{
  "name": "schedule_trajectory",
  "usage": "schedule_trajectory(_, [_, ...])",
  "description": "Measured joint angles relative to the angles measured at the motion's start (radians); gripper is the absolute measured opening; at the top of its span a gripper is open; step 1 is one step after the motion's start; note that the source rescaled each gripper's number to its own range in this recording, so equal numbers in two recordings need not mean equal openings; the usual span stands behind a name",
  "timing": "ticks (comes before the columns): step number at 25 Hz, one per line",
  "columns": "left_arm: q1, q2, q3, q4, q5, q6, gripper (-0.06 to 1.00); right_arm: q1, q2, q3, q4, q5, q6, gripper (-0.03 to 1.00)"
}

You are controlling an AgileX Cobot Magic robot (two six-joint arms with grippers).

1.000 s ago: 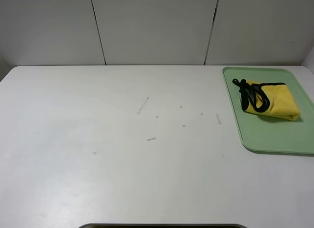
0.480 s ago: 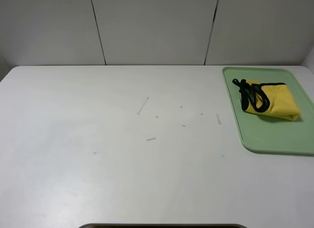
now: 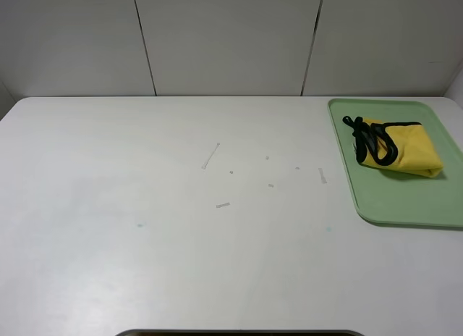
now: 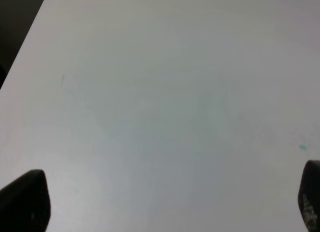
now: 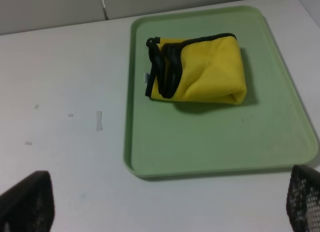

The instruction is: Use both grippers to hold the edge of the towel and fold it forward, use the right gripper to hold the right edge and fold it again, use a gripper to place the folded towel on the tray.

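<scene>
Nothing is seen to have shifted across the last second in the high view: the yellow towel (image 3: pixel 399 148) lies in the same spot on the green tray (image 3: pixel 376 206), and the table (image 3: pixel 145 263) shows the same scattered scraps of tape. Neither arm is seen in that view. From this it is judged that the task is finished, with both folds made and the bundle delivered, and that the arms are parked back off the work area.

The towel is folded into a compact bundle with its black trim (image 5: pixel 162 67) bunched at the end facing the table's middle. It rests in the far half of the tray, which sits at the far right corner of the table. The near half of the tray is bare.

The right gripper (image 5: pixel 165 202) is held well apart from the tray, on its near side, with its jaws spread wide and nothing between them; only the two dark fingertips (image 5: pixel 27 202) are caught at the corners of its wrist view. The left gripper (image 4: pixel 165 202) is likewise spread and empty over plain tabletop near the table's left edge, where a small green fleck (image 4: pixel 302 147) is seen.

The tray's right rim is cut off by the edge of the high view. The underside of the bundle is hidden, so the neatness of the folds cannot be judged. The gripper bodies are out of frame.
</scene>
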Motion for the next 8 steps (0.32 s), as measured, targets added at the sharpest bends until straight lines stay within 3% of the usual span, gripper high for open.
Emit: schedule_trajectory(8, [0.0,0.0,0.0,0.0,0.0,0.0,1.0,0.0,0.0,0.0,0.0,0.0,0.0,1.0])
